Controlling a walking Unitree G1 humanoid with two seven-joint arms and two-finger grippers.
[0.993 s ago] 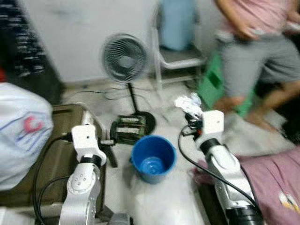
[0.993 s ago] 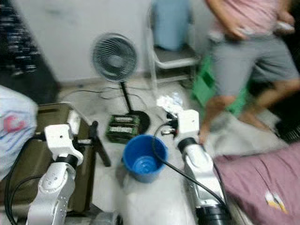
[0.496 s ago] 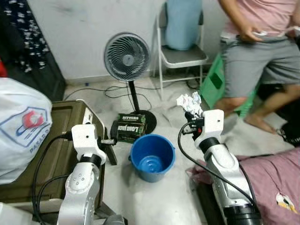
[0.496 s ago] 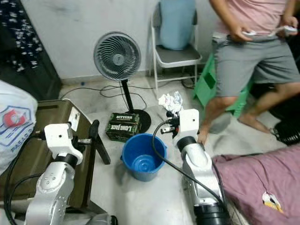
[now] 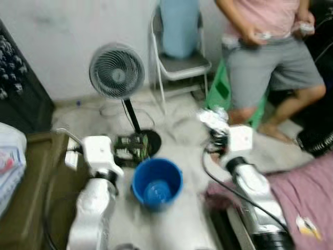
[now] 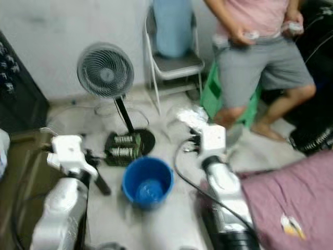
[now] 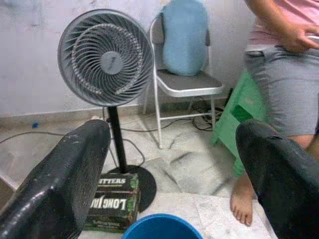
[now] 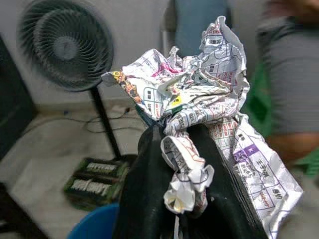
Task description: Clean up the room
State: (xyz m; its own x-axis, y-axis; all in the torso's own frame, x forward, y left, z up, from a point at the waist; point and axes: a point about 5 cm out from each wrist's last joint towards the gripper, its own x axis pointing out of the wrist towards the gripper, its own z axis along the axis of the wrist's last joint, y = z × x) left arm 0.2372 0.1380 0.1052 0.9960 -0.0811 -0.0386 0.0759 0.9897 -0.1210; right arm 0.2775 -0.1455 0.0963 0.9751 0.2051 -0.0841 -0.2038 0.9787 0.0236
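My right gripper (image 8: 187,149) is clamped on a crumpled paper (image 8: 199,99), held up just right of the blue bucket (image 5: 156,182) on the floor. Carrying step, I reckon; next I need to swing it over the bucket and let go. Left gripper (image 7: 169,164) hangs wide open, empty.

Blue bucket (image 5: 156,182) (printed white paper (image 8: 199,104))

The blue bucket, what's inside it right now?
The blue bucket shows just its bare blue bottom. The crumpled paper sits pinched in the right gripper, not dropped in.
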